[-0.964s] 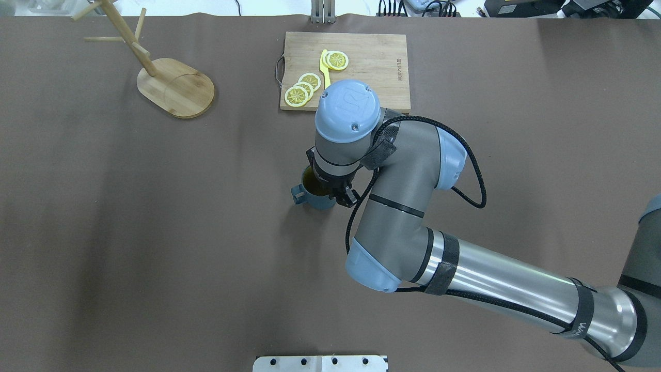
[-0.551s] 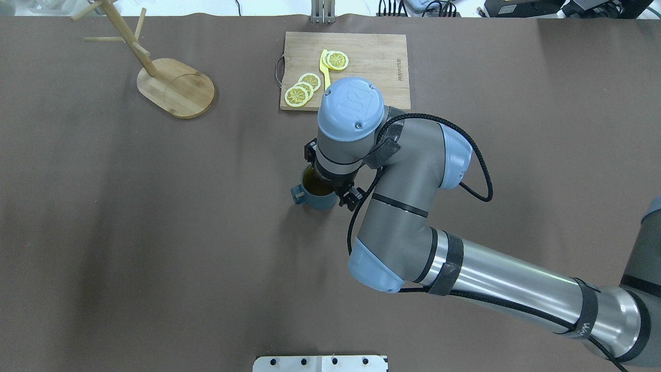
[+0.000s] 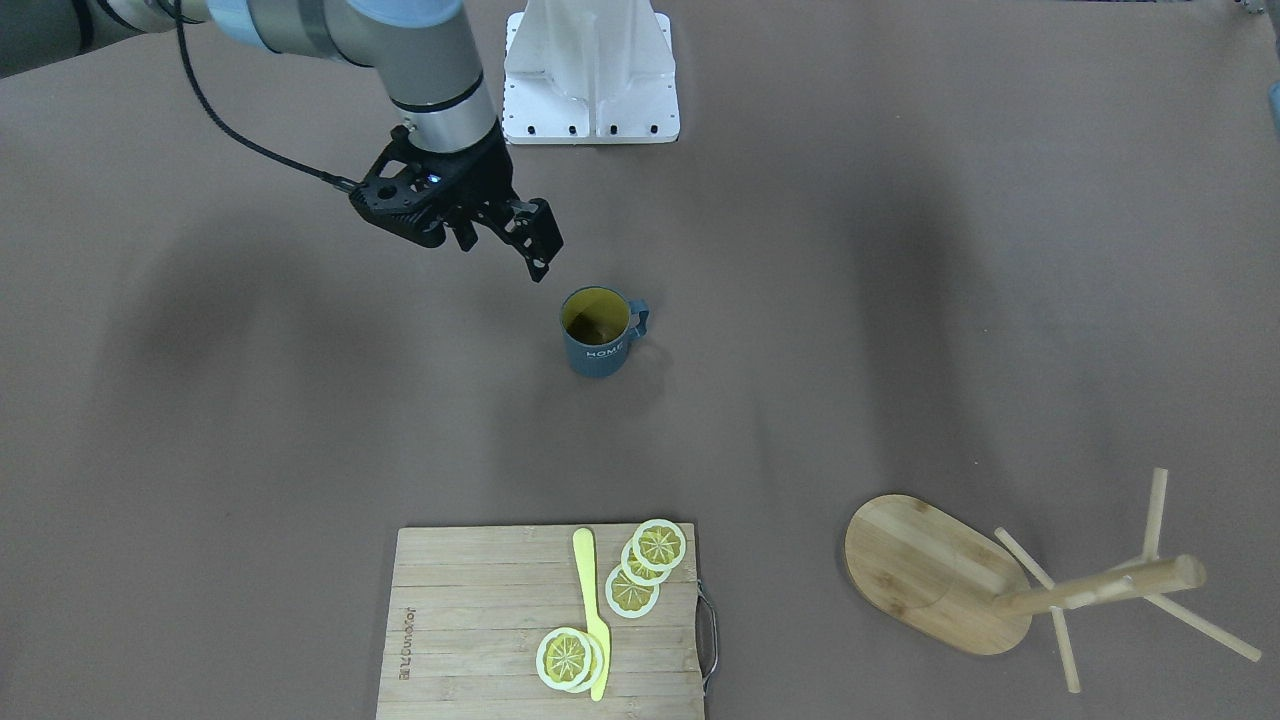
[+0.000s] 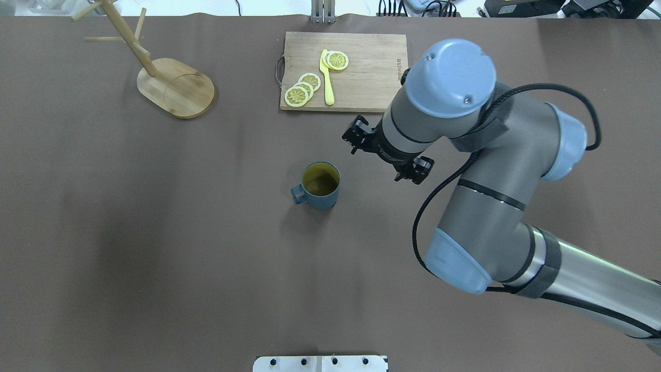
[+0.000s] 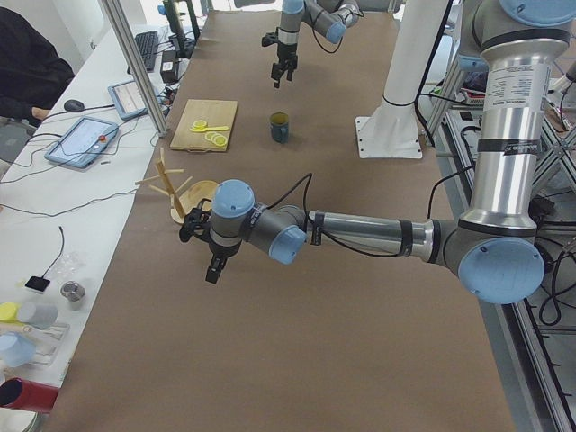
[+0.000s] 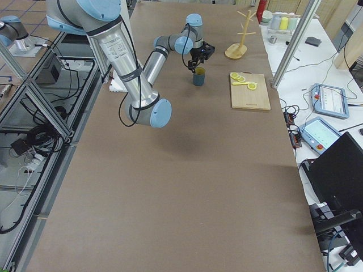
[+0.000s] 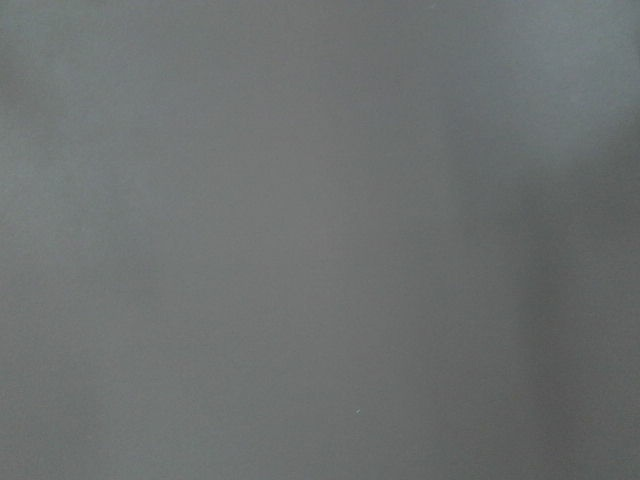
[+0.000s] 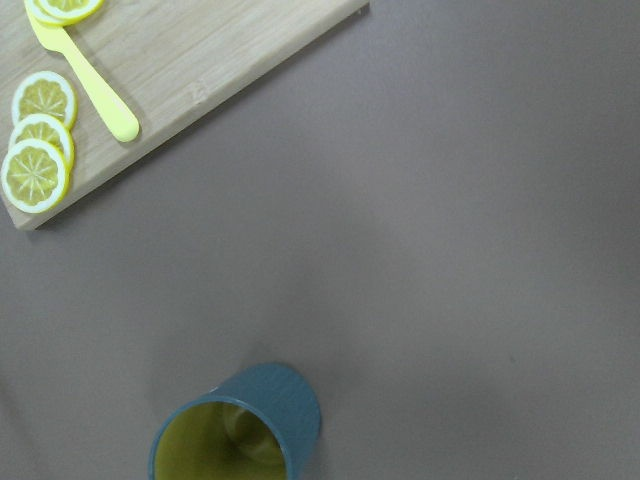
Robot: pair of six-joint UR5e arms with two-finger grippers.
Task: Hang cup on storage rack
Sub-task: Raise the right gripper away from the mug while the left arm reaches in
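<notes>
Brown table (image 3: 250, 400) cover fills the bkgd in every view.

Front-facing cam: the cup (image 3: 598, 340) is stood upright mid-table, mouth up, handle turned to the robot's left. The right gripper (image 3: 505, 250) is held to the cup's robot-right, jaws spread, nothing btw them, no contact w/ the cup. The storage rack (image 3: 930, 575) is set well apart on the robot's left, by the far edge. A cutting board (image 3: 545, 620) is laid beside it.

Overhead cam: the cup (image 4: 320, 186) is again seen on the robot-left side of the claw. The fore-aft offset reads differently vs. the front cam, so it cannot be fixed.

Left-end cam: the left gripper (image 5: 214, 265) is hung near the rack, far from the cup. Whether its jaws are apart or together cannot be told.

Right-end cam: the right claw is shown above the cup (image 6: 198, 76), so it is judged to be raised.

Left wrist cam: only bare cover is shown.

Right wrist cam: the cup (image 8: 240, 430) is cut by the lower edge, left of centre. No fingers are shown.

Judgement: the cup's long axis is vertical and its handle is on the side away from the claw. The right arm is much the nearer, so a shift to the robot's left plus a descent is called for.
</notes>
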